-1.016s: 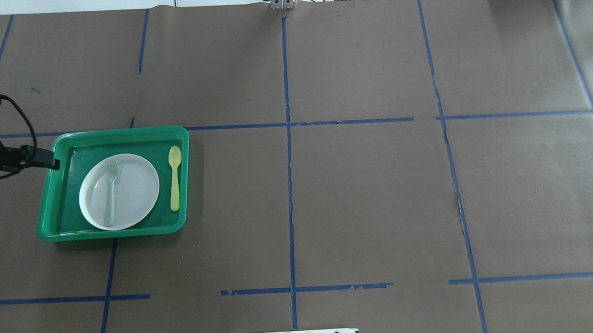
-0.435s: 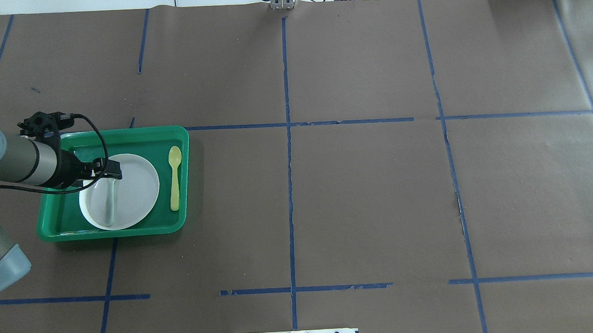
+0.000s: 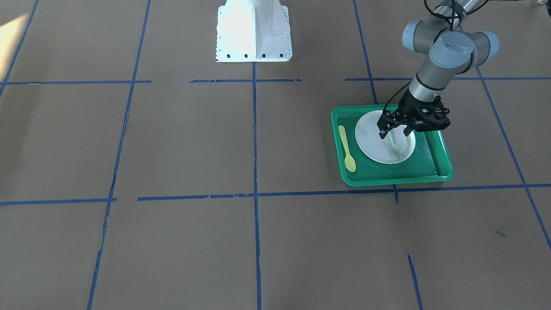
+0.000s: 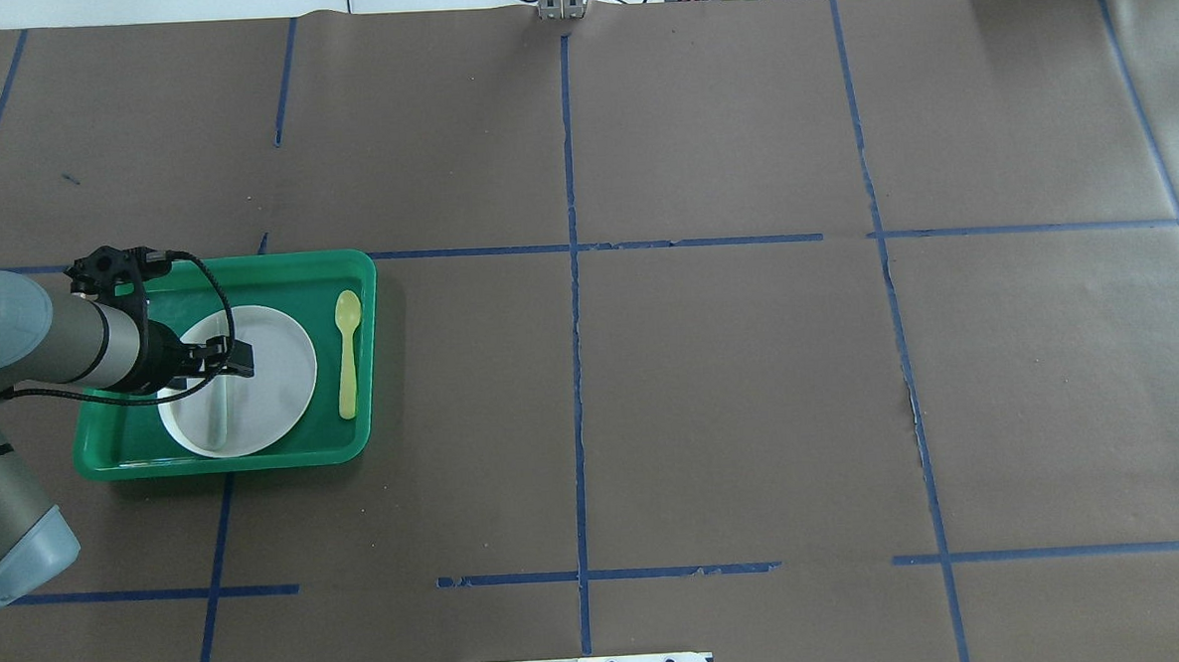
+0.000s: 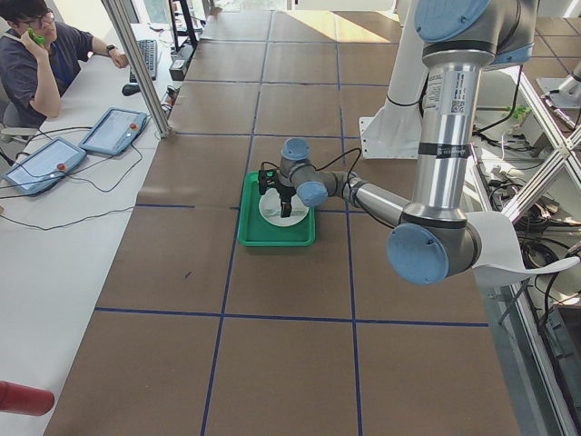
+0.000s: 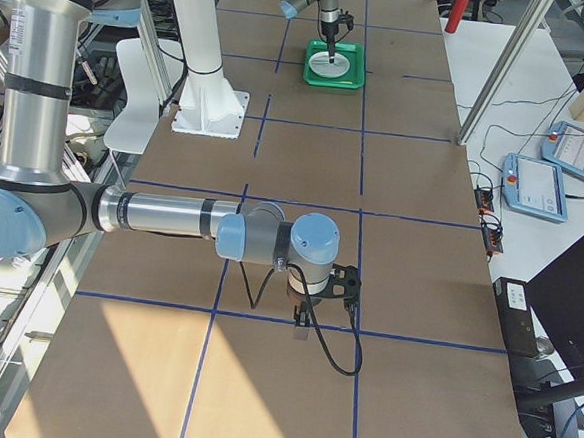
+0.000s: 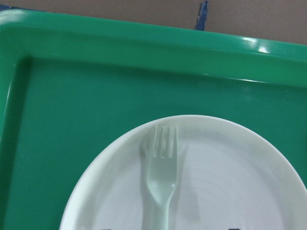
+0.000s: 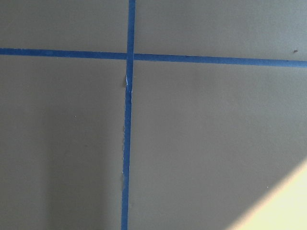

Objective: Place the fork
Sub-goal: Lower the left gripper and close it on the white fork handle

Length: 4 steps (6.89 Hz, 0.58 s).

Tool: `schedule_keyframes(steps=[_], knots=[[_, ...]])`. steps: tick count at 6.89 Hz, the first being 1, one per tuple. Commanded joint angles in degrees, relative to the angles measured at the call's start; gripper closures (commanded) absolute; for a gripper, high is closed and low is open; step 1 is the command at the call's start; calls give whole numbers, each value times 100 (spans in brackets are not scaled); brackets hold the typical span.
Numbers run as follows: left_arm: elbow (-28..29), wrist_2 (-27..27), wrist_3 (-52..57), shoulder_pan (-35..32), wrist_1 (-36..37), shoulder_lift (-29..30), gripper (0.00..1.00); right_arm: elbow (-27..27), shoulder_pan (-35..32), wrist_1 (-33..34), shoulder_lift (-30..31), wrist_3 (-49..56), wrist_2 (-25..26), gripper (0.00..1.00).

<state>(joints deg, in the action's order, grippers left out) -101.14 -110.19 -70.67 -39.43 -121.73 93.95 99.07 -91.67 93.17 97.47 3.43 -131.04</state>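
- fork (image 7: 161, 178): lies flat on the white plate (image 4: 278, 379), which sits inside the green tray (image 4: 278, 260). it rests left of the plate's middle as the robot looks at it.
- long axis: runs near-to-far from the robot. the tines point toward the tray's far rim and the handle comes back toward the robot's side of the plate.
- left gripper (image 3: 394, 133): hovers over the plate, directly above the upper part of the fork's handle. the overhead view shows its body covering the tines and neck.
- fingers (image 3: 382, 129): spread apart and holding nothing. the front-facing view shows one on each side of the handle, so the gap is set across the long axis. they stand a few centimetres above the plate.
- left wrist view: confirms the alignment. the fork is centred and its handle runs off the bottom edge between two dark tips.
- judgement: the fork lies straight below the fingers. the coming move appears to be a plain descent and a pinch on the handle, with no sideways correction.
- right gripper (image 6: 325, 287): hangs over bare table well apart from the tray. whether its fingers are spread or together cannot be told. the left arm is clearly the nearer one.
- yellow spoon (image 4: 348, 356): lies on the tray floor just beside the plate, apart from the fork.
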Motion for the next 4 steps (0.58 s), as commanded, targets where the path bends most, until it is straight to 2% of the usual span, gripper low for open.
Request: schedule_keyframes(steps=[1,2,4], knots=[[77,-3,-17,67,-9,-17,18,-1,0,0,0,0,0,0],[77,-3,-17,67,-9,-17,18,-1,0,0,0,0,0,0],[86,-11,-17,76,-9,-17,31,-1,0,0,0,0,0,0]])
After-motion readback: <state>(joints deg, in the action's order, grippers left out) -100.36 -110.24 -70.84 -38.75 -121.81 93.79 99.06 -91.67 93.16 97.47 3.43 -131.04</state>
